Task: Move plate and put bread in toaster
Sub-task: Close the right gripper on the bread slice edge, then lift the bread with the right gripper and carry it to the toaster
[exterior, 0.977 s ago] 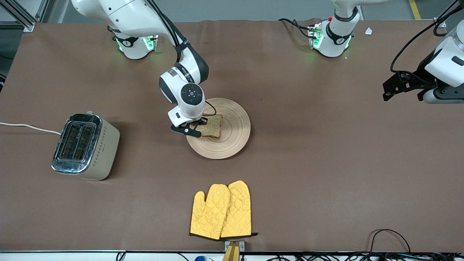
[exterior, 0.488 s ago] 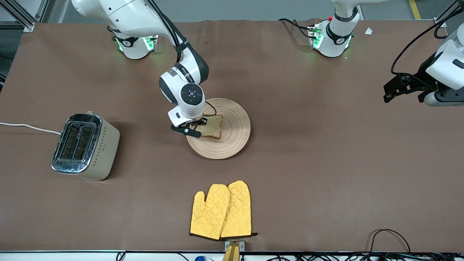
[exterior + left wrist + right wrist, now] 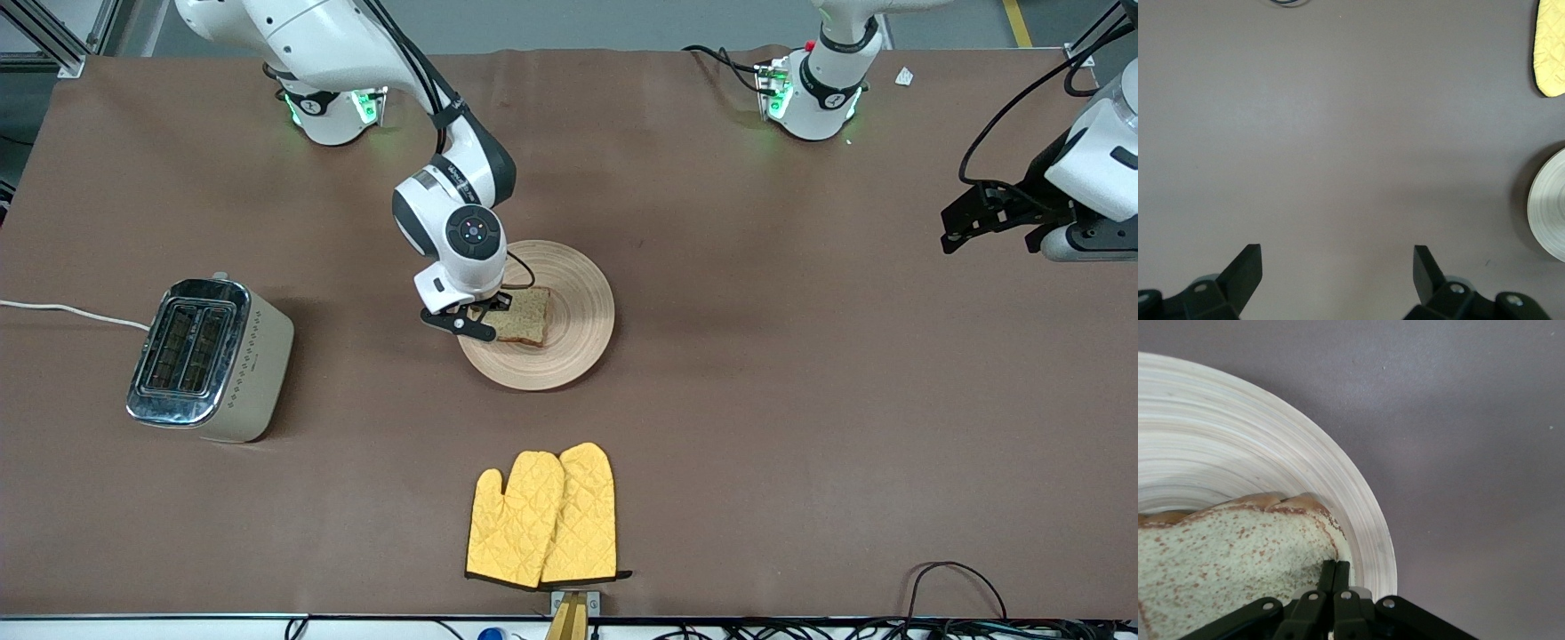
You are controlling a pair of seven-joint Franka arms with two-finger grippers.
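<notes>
Your right gripper (image 3: 476, 317) is closing flat on the edge of the square slice of brown speckled wholegrain bread (image 3: 523, 317), its fingers (image 3: 1335, 577) pinched tight together on the crust in the right wrist view. The slice is tilting, lifted at the gripped edge, over the round light tan wooden plate (image 3: 582, 342) with ring grooves. That plate is sitting near the middle of the brown table (image 3: 800, 400), nearer the right arm's end than the left arm's.

The cream two-slot toaster (image 3: 210, 358) with its chrome top is standing well apart from the plate, toward the right arm's end of the table, both slots facing up and its white cord (image 3: 71, 312) trailing off the table edge. A pair of yellow quilted oven mitts (image 3: 544, 518) is lying nearer to the front camera than the plate.

Your left gripper (image 3: 994, 216) is waiting over the left arm's end of the table, fingers (image 3: 1248, 267) spread wide and holding nothing
</notes>
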